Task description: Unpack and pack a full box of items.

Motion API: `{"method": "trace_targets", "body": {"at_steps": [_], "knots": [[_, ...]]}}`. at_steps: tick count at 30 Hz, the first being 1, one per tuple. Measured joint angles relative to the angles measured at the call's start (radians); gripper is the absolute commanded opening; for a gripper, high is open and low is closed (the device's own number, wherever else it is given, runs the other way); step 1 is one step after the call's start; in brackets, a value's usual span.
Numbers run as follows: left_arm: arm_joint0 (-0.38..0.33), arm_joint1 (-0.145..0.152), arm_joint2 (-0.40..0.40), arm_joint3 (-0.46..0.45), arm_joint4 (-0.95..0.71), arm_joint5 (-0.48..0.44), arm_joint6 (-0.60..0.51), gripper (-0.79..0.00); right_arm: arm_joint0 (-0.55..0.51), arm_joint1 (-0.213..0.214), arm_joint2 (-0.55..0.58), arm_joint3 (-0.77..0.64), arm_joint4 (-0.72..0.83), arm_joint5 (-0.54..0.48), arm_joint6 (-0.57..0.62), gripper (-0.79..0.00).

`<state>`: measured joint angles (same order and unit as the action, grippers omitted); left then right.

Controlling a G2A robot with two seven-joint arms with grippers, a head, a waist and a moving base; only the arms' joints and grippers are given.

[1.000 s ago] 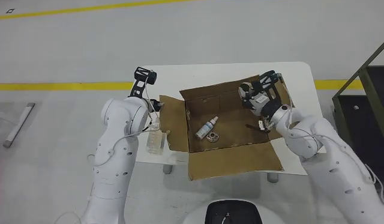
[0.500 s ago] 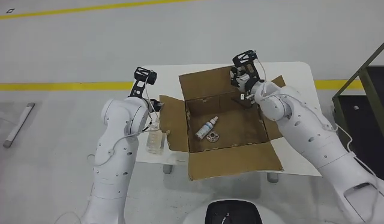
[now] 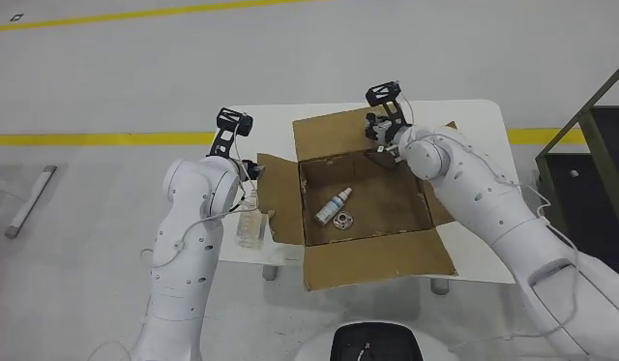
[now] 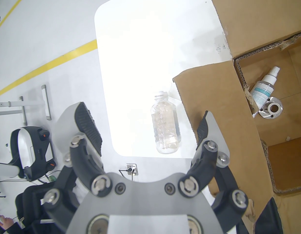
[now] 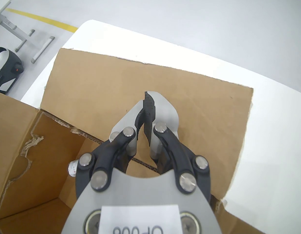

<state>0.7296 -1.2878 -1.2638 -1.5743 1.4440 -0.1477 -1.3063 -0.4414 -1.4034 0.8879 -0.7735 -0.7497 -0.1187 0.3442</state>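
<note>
Table (image 3: 479, 119): one open box (image 3: 387, 201) on it, centre, flaps spread outward.
In box, left half: spray bottle (image 3: 334, 206), lying flat; metal flange (image 3: 342, 221) just beside its base, on the near side (contact not discernible).
On table, left of box, just beside the left flap: water bottle (image 3: 250, 227), lying flat.
Left gripper (image 3: 233, 121): over the table's far left corner.
Right gripper (image 5: 146, 103): over the far flap.

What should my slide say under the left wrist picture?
Open left gripper, clear bottle lying on the white table, cardboard box holding a spray bottle and metal ring.
</note>
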Motion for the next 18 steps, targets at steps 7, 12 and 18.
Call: {"method": "trace_targets", "body": {"at_steps": [7,12,18], "knots": [[0.000,0.000,0.000,0.000,0.000,0.000,0.000,0.000,-0.095,0.054,0.159,-0.249,-0.002,-0.059,-0.145,-0.785],[0.000,0.000,0.000,0.000,0.000,0.000,0.000,0.000,-0.308,0.121,0.362,-0.582,-0.051,-0.042,-0.070,-0.628],[0.000,0.000,0.000,0.000,0.000,0.000,0.000,0.000,-0.615,0.174,0.639,-0.958,-0.003,-0.039,0.098,0.000]]}}
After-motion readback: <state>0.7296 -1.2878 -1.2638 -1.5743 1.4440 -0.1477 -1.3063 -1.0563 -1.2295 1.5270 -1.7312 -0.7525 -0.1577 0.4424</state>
